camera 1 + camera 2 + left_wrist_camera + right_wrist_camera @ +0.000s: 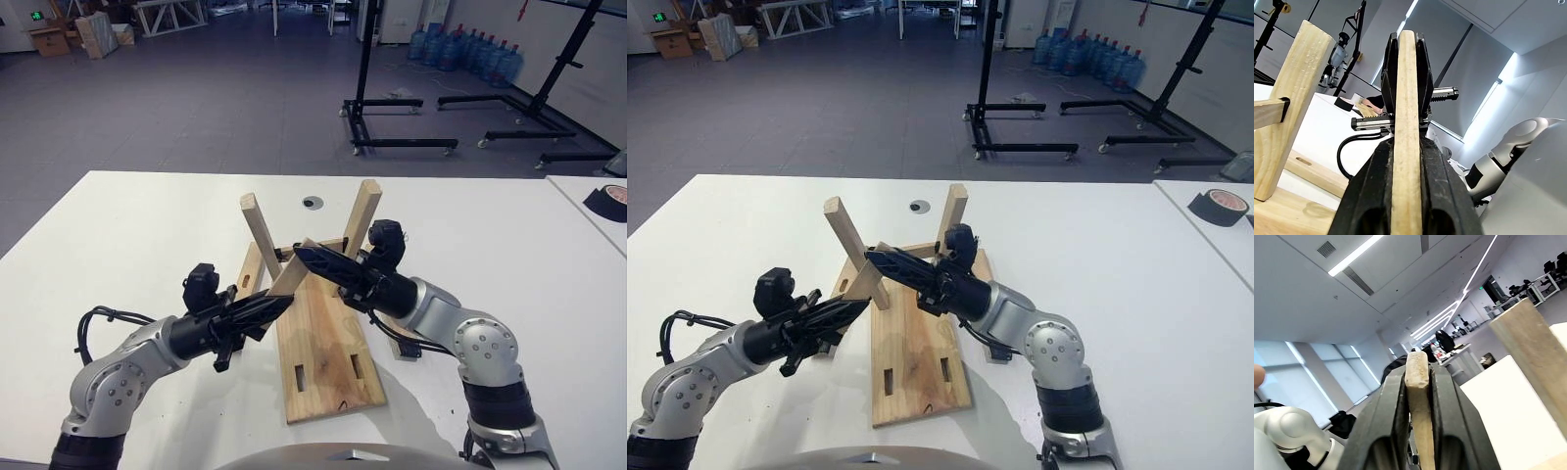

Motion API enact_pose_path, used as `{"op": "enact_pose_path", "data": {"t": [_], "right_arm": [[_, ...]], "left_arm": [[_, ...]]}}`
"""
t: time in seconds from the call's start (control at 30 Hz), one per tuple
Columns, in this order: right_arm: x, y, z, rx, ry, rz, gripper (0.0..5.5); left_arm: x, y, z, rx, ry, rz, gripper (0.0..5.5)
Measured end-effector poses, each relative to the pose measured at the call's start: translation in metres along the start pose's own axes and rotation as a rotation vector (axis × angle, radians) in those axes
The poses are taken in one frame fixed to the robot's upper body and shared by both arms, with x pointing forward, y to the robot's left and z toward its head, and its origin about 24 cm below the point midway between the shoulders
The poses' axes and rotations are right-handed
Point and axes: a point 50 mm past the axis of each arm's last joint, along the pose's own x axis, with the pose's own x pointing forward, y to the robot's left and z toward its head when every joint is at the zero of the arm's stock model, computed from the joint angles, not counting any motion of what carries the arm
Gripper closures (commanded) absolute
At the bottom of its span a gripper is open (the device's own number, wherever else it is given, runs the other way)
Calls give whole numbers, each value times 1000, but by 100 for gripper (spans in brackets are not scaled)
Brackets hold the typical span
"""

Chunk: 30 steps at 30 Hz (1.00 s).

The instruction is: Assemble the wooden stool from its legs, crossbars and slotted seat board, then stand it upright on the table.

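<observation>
While the left gripper (283, 300) and right gripper (303, 254) both clamp one loose crossbar (292, 273) above the seat board (328, 362) lying flat on the table (127, 225), we judge unequal pulls could skew it in the grippers or topple the standing legs (260, 227).

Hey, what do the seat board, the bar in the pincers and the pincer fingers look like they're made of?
Seat board: pale, matte, seemingly unvarnished wood, with grain streaks and darker patches. Bar: the same light wood, grain running lengthwise. Pincer fingers: black, faintly glossy, probably hard plastic, though coated metal is possible.
</observation>
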Motion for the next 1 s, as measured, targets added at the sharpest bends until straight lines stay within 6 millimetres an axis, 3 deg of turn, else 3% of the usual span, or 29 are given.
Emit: {"op": "enact_pose_path", "data": {"t": [0.03, 0.27, 0.4, 0.53, 0.63, 0.8, 1.0], "right_arm": [[0, 0, 0, -2, 1, 0, 508], [-4, -1, 7, -41, -24, -9, 510], [-28, 9, 53, -186, -178, -27, 510], [-50, 11, 66, -255, -111, -58, 511], [-60, -10, 57, -264, 23, -173, 511], [-61, -56, 44, -331, 111, -346, 511], [-54, -62, 45, -381, 139, -319, 511]], "left_arm": [[0, 0, 0, -2, -2, 3, 475], [1, 2, 3, 2, -12, 7, 369], [3, 7, -5, 20, 84, 45, 314], [3, 11, -5, 50, 102, 83, 314], [7, 30, 5, 129, 132, 185, 314], [21, 72, 14, 275, 296, 320, 314], [21, 85, 18, 361, 351, 294, 314]]}}
